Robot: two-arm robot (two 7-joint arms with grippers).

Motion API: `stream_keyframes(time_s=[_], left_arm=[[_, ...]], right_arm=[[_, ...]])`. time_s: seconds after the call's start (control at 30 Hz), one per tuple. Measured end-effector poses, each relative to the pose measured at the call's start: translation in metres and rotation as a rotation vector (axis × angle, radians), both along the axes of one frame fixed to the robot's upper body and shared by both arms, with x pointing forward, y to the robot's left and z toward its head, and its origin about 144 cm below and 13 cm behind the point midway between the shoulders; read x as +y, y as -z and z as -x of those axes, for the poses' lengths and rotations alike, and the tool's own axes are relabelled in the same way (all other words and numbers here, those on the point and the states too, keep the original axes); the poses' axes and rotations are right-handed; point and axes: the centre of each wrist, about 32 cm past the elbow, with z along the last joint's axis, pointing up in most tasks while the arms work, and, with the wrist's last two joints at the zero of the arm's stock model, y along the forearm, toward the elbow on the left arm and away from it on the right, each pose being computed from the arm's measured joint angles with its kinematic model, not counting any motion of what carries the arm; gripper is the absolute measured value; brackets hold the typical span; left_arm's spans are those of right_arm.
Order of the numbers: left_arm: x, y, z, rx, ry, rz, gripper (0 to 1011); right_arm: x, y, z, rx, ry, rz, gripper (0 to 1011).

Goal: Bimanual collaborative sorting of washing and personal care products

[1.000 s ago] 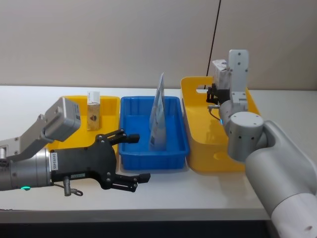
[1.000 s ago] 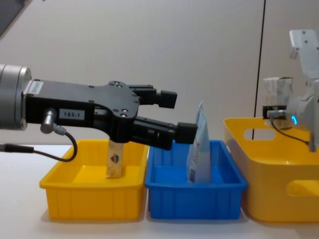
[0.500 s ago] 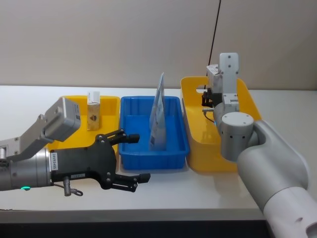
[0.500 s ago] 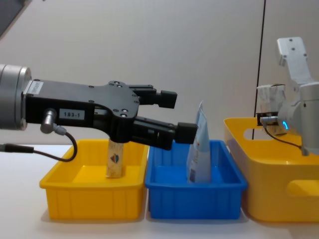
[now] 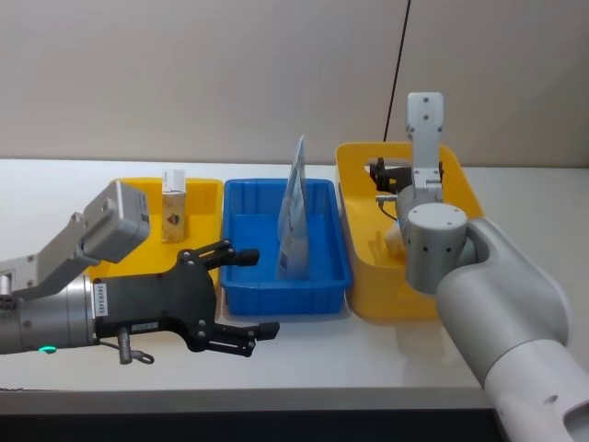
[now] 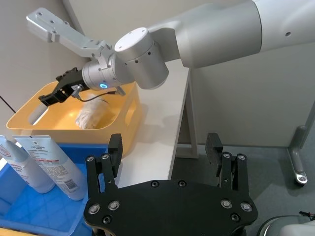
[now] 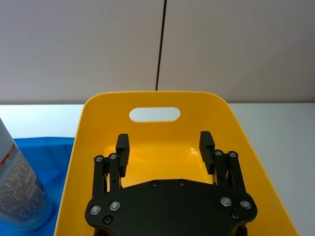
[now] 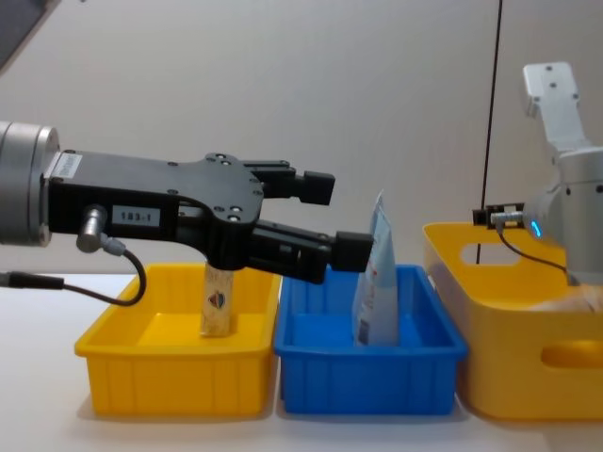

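Note:
A white-grey marbled pack (image 6: 91,114) lies on the floor of the large yellow basket (image 5: 460,198). My right gripper (image 5: 379,175) hovers open just above the basket's far end, with nothing between its fingers (image 7: 122,142). In the blue tray (image 5: 322,276) two white and light-blue tubes stand upright. The slim beige carton (image 5: 174,210) with a dark emblem stands in the yellow tray (image 5: 207,189). Over the table's front left, my left gripper (image 5: 259,292) is held open and holds nothing, in front of the two trays.
The yellow tray, the blue tray and the basket stand side by side in a row on the white table. A dark seam runs down the wall behind the basket. Bare table runs along the front edge.
My right gripper held the marbled pack above the basket; it has moved left, let go, and the pack now lies inside. The left arm has not moved.

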Motion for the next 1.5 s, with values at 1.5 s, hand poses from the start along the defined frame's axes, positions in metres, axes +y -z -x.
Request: stream_keyframes(time_s=[1.5], left_arm=[[0.000,0.000,0.000,0.000,0.000,0.000,1001]], right_arm=[[-0.017,-0.035,0.146,-0.131,-0.292,-0.090,1003]])
